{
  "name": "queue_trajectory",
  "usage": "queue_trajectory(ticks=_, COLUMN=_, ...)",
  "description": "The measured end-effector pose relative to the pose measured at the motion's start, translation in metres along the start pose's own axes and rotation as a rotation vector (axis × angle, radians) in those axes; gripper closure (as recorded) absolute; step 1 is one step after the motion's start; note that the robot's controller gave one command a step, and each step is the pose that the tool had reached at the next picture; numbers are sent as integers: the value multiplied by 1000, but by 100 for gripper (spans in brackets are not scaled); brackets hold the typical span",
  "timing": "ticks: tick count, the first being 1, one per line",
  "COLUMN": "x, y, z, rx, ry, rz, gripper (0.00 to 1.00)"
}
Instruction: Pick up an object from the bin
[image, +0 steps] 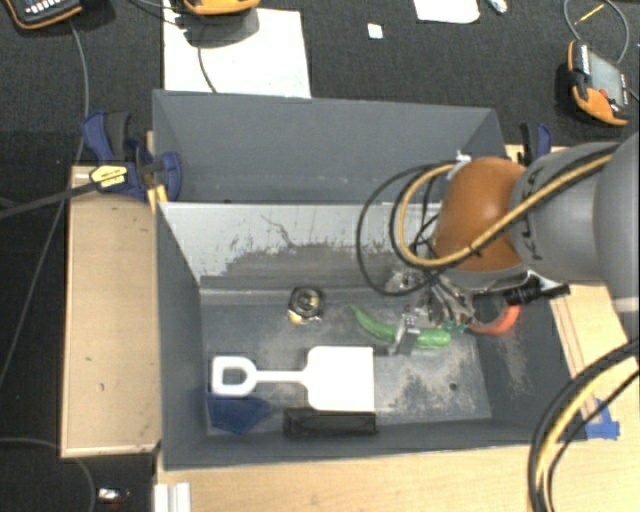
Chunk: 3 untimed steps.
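Observation:
My gripper (408, 336) is low in the right half of the bin, under the arm's orange cover. It is right on top of a long green curved thing (374, 324), whose other end pokes out to the gripper's left. Whether that green thing is held I cannot tell. A red-orange thing (503, 319) lies just right of the gripper, partly hidden by the wrist. A small round metal and yellow thing (305, 303) sits to the left, near the back wall.
A white toy shovel (318, 378) lies flat at the front left, its handle pointing left. A blue thing (237, 413) rests in the front left corner, and a black block (331, 423) lies along the front wall.

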<state>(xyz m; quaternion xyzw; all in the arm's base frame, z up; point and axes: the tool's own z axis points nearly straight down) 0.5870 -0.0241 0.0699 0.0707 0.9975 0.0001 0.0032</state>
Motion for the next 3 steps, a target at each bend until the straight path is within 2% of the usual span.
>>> queue_trajectory(ticks=1, x=-6, y=9, z=-2, rx=-2, ry=-13, rz=-231, gripper=0)
queue_trajectory(ticks=2, x=-3, y=2, z=-1, rx=-1, ry=-6, rz=-36, gripper=100)
queue_trajectory(ticks=3, x=-3, y=2, z=-2, rx=-1, ry=-6, rz=-36, gripper=100)
